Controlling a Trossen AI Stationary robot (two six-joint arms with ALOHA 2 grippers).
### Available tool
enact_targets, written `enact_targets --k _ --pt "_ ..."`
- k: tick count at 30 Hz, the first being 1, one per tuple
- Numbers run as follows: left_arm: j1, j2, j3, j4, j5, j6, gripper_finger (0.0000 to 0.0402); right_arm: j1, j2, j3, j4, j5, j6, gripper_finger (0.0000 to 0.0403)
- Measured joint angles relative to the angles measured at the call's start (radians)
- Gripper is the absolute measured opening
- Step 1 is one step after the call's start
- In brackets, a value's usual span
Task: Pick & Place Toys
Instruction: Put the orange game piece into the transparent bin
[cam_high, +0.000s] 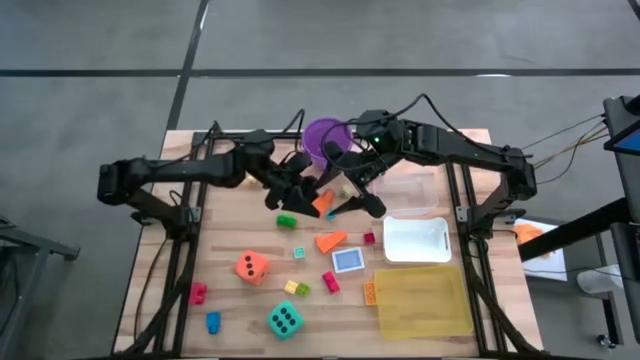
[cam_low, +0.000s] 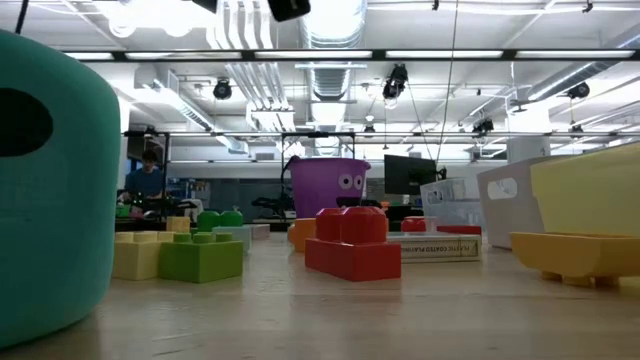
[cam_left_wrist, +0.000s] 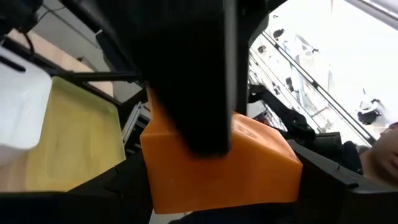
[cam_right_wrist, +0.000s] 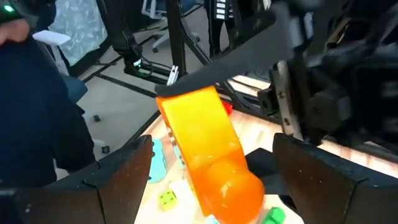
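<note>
The left gripper pinches a chunky orange plastic block at frame centre, just below the purple bucket, its long axis slanting. The right gripper, jaws spread, flanks it; their contact is hidden. Other toys lie scattered on the wooden table.

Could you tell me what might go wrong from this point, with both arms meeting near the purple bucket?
1. The left gripper holds an orange block while the right gripper sits open right beside it, fingers either side of the block; if this is a handover, a mistimed release could drop it.
2. The two arms crowd together in front of the purple bucket, so they might bump each other or tip it.
3. A dropped block could scatter the green brick below.
</note>
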Motion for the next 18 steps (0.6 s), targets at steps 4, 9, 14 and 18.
enact_targets --k 4,9,14,18 --pt "0.000 0.022 0.047 0.000 0.028 0.017 0.0281 0.003 0.000 0.000 0.002 0.024 -0.017 0.0327" --pt "0.003 0.028 0.063 0.001 0.029 0.024 0.0281 0.007 -0.001 0.000 -0.002 0.027 -0.042 0.0327" --pt "0.004 0.028 0.058 0.002 0.029 0.023 0.0281 0.012 0.000 0.000 -0.002 0.027 -0.069 0.0322" --pt "0.005 0.028 0.058 0.008 0.029 0.024 0.0281 0.012 0.000 0.000 -0.002 0.026 -0.075 0.0283"
